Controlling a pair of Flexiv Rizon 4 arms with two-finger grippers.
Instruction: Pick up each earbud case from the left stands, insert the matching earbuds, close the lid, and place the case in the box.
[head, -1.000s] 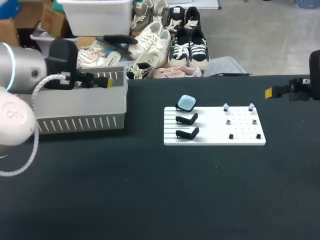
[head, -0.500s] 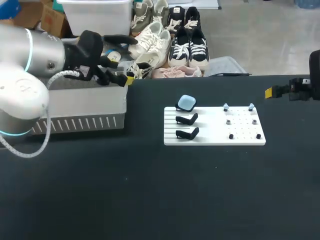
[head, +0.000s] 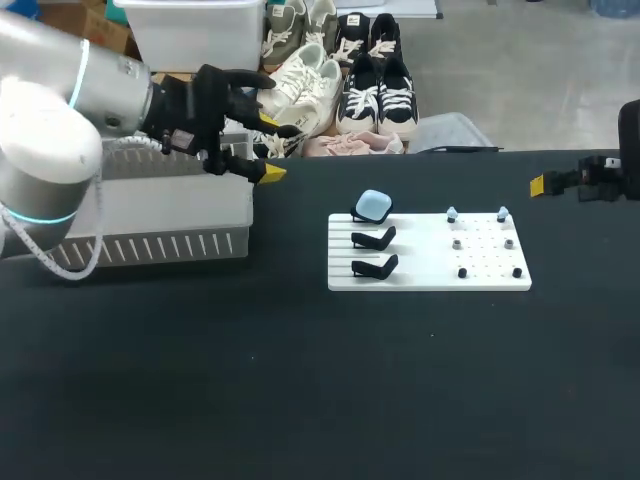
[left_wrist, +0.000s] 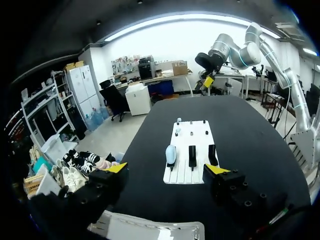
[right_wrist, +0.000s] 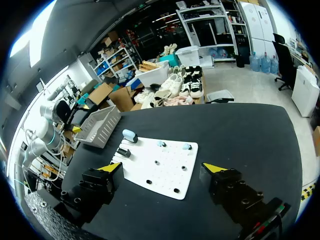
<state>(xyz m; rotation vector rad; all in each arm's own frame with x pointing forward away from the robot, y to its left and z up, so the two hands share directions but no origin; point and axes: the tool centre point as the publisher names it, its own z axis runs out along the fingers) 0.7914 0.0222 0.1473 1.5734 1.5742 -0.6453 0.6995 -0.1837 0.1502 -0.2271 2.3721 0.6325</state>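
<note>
The left jaws are held wide open and empty above the 2 o'clock corner of the grey slotted box (head: 160, 215), well apart from the light blue earbud case (head: 373, 206), which is propped on the stand at the 12 o'clock end of the row on the white board (head: 430, 277). The middle stand (head: 375, 239) and the near stand (head: 375, 267) are bare. The right jaws are likewise spread and empty at the 3 o'clock edge of the worktop (head: 300, 380). If the case is approached off-centre, it could be tipped off its narrow stand, or the middle stand could be struck. Its smooth rounded shell could be squeezed out of a shallow grip. The box's rim could be clipped if the arm is swung out too low. The grey or black pegs could be taken instead of the light blue earbuds (head: 452, 213)
</note>
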